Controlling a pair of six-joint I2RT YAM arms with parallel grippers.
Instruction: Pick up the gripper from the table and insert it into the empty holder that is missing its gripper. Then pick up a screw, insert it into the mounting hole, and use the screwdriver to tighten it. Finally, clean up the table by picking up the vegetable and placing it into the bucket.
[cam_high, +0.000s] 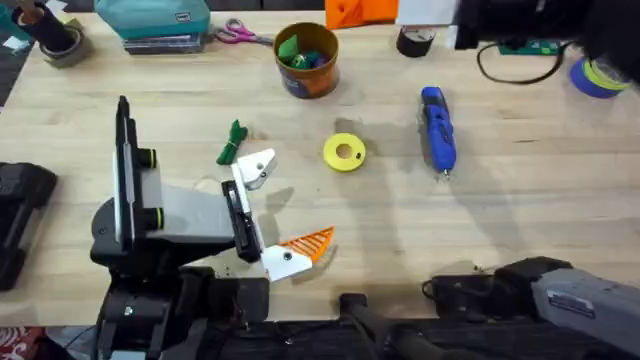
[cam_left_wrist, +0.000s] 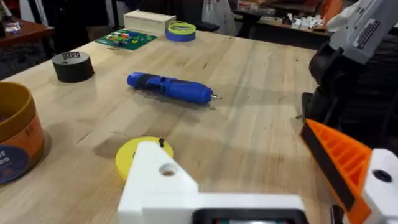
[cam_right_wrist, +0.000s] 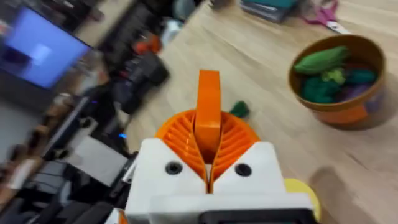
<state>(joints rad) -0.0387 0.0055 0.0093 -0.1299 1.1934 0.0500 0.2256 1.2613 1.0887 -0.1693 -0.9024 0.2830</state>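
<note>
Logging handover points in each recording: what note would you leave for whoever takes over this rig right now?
Left gripper open; its white angular plastic holder has no pad.
Right gripper shut on the loose orange ribbed wedge.
Blue pen-shaped screwdriver and slim green toy vegetable lie untouched; round orange bucket stands beyond them.
Done: wedge picked up.
Left: insert, screw, tidy.

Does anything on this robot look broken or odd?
Yes. The left gripper looks lopsided: one finger carries an orange ribbed pad, while the other, a white holder, is bare, its mounting hole empty. The right gripper pinches a loose orange wedge, probably the missing piece.
</note>
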